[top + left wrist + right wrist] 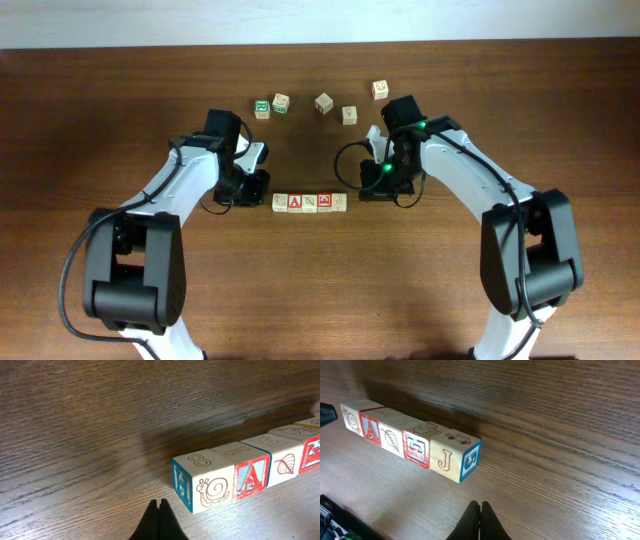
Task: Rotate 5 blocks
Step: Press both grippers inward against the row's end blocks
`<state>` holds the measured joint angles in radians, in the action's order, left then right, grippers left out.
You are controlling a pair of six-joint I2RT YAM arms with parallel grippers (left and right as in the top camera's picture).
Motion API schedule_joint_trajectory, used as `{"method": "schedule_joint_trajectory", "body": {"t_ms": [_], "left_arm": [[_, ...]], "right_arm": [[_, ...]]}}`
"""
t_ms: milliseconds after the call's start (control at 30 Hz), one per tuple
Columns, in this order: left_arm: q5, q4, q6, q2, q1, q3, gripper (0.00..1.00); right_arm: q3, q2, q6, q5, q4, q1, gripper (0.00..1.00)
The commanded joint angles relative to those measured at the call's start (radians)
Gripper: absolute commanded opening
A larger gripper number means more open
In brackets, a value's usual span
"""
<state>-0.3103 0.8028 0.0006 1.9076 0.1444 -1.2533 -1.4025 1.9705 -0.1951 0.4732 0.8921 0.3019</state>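
Five blocks (310, 203) in one touching row at mid-table (120, 100), red "A" second from left. Left gripper (158, 510) just beside the row's left end, fingers pressed together, empty. Right gripper (479, 507) near the blue-faced right end, likewise pinched together, empty. Only bare wood between fingertips and nearest block. Five loose cubes (323, 103) scattered well behind, green-printed cube (262, 108) leftmost.

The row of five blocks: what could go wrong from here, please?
The row of five blocks stands face to face, so turning one may drag its neighbours. The left pincer and right pincer are shut and close to the row's ends; advancing so could push it askew.
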Motion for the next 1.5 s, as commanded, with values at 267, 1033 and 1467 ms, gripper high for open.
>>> {"method": "schedule_joint_trajectory", "body": {"t_ms": [267, 1033, 1467], "left_arm": [[-0.045, -0.002, -0.015, 0.007, 0.000, 0.009, 0.00], [0.062, -0.040, -0.096, 0.008, 0.069, 0.009, 0.00], [0.095, -0.043, -0.120, 0.008, 0.071, 0.010, 0.00]], "right_arm": [[0.020, 0.015, -0.150, -0.025, -0.023, 0.031, 0.05], [0.097, 0.015, -0.230, -0.063, -0.148, 0.045, 0.05], [0.098, 0.015, -0.229, -0.067, -0.149, 0.045, 0.04]]}}
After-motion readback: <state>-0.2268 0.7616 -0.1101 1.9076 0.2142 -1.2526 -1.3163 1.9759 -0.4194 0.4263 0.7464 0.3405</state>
